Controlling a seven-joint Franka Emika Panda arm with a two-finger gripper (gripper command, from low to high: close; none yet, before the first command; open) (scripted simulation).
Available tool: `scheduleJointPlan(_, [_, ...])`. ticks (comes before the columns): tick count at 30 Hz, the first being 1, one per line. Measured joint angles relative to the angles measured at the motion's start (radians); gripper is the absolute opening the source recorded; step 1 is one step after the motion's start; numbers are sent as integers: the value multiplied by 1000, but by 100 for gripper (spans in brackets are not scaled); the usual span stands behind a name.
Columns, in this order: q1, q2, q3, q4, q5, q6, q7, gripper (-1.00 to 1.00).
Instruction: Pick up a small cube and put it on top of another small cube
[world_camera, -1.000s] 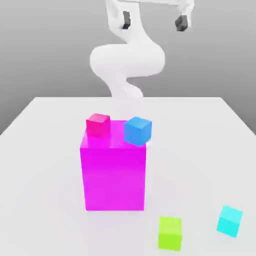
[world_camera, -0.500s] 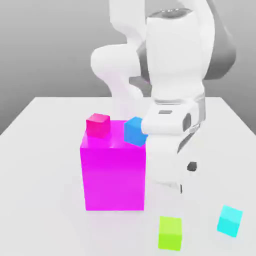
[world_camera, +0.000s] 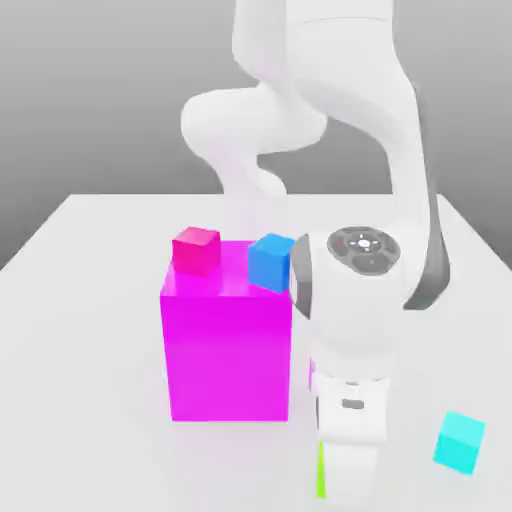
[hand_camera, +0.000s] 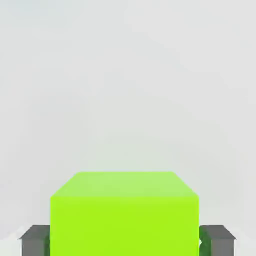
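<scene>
The small lime-green cube (hand_camera: 125, 215) lies on the table between my gripper's (hand_camera: 125, 242) two grey fingers (hand_camera: 35, 240), one on each side of it, with only a thin dark gap left. The gripper is open around the cube. In the exterior view the arm's hand (world_camera: 350, 440) has come down over the cube, and just a green sliver (world_camera: 321, 472) shows at its edge. The small cyan cube (world_camera: 460, 441) rests on the table toward the exterior view's right of the hand, apart from it.
A big magenta block (world_camera: 228, 345) stands just to the exterior view's left of the hand. On top of it sit a small pink-red cube (world_camera: 195, 250) and a darker blue cube (world_camera: 270, 262). The white table (world_camera: 90, 400) stretches around them.
The arm has swung down from high above the table. Its hand now sits low over the green cube, covering most of it in the exterior view.
</scene>
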Motion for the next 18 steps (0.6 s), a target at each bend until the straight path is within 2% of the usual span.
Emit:
scheduleJointPlan(3, [-1, 2, 2, 0, 0, 2, -1, -100])
scheduleJointPlan(8, [37, -156, -47, -30, -67, -125, 52, -100])
scheduleJointPlan(14, [198, -243, 51, 30, -139, -269, 243, -100])
scheduleJointPlan(18, [233, -161, 79, 50, -147, -205, 280, -100])
